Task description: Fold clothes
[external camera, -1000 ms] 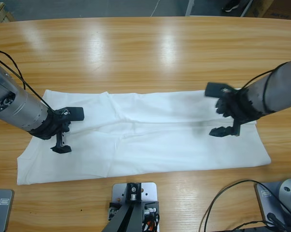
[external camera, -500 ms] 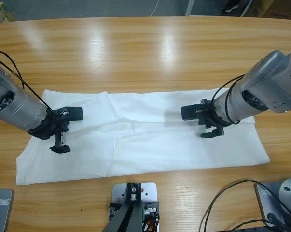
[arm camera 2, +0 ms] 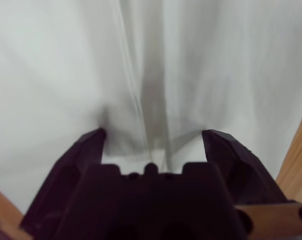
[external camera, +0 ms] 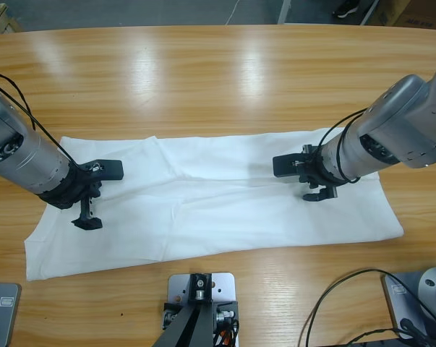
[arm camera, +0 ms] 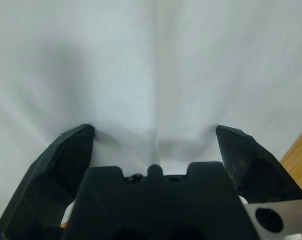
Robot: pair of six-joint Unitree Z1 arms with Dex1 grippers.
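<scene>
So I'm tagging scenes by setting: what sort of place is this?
Probably a lab or workshop: a long wooden table bearing a white T-shirt, cables running to the robot arms, and grey floor with boxes beyond it.

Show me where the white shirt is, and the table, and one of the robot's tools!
white shirt [external camera: 218,210]: high view, middle of the flat cloth.
table [external camera: 218,79]: high view, bare wood behind the shirt.
left tool [arm camera: 156,137]: left wrist view, midway between its open tips.
</scene>
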